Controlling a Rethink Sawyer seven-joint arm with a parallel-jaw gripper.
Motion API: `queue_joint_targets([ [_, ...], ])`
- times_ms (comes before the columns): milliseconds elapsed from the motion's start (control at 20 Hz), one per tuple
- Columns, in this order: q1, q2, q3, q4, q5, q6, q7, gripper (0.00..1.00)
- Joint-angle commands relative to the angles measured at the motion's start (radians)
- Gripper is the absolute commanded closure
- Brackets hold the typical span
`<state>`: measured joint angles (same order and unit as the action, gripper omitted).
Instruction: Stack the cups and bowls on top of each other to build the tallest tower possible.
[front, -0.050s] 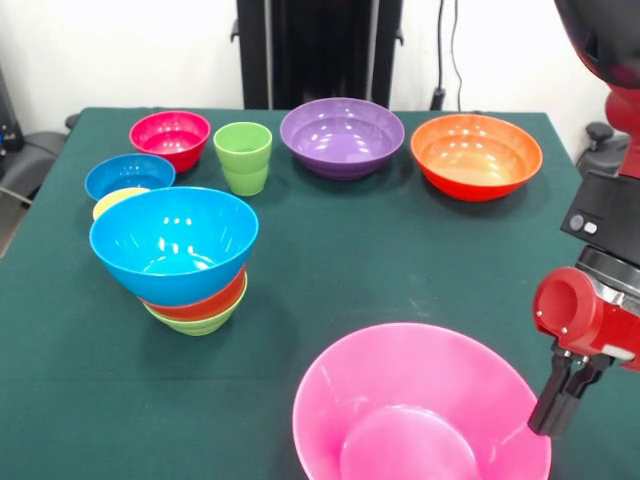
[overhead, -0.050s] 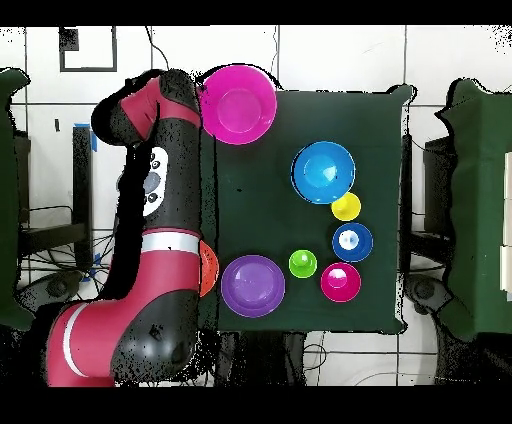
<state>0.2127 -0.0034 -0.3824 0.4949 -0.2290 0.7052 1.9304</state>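
The red and black arm (overhead, -0.050s: 160, 230) reaches along one side of the bench (front, -0.050s: 330, 260), which is draped in dark green cloth, and bends down at the large pink bowl (front, -0.050s: 420, 410). That bowl sits at the bench's near corner, empty, its glossy wall flaring wide. The gripper (front, -0.050s: 566, 392) hangs at its rim, black jaws pressed together on the rim edge.

The tower (front, -0.050s: 185, 265) stands apart: a large light blue bowl (front, -0.050s: 175, 240), tipped, rests in a small orange-red bowl (front, -0.050s: 205, 305) nested in a small green one (front, -0.050s: 200, 322). All are smooth, shiny plastic.

Along the far side stand the purple bowl (front, -0.050s: 342, 135), the orange bowl (front, -0.050s: 476, 155), the magenta-red bowl (front, -0.050s: 170, 138) and the dark blue bowl (front, -0.050s: 129, 177), all empty. The green cup (front, -0.050s: 243, 157) stands upright between the magenta-red and purple bowls; the yellow cup (overhead, -0.050s: 346, 207) peeks out just behind the tower.
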Motion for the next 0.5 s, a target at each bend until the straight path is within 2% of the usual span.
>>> queue_joint_targets([
  [50, -0.006, -0.020, 0.051, 0.151, -0.006, -0.051, 0.141, 1.00],
  [250, -0.006, -0.019, 0.050, 0.148, 0.003, -0.053, 0.147, 1.00],
  [350, -0.007, -0.017, 0.048, 0.149, 0.019, -0.046, 0.193, 1.00],
  [400, -0.007, -0.016, 0.047, 0.150, 0.026, -0.042, 0.216, 0.00],
  [500, -0.006, -0.014, 0.049, 0.137, 0.020, -0.031, 0.176, 0.00],
])
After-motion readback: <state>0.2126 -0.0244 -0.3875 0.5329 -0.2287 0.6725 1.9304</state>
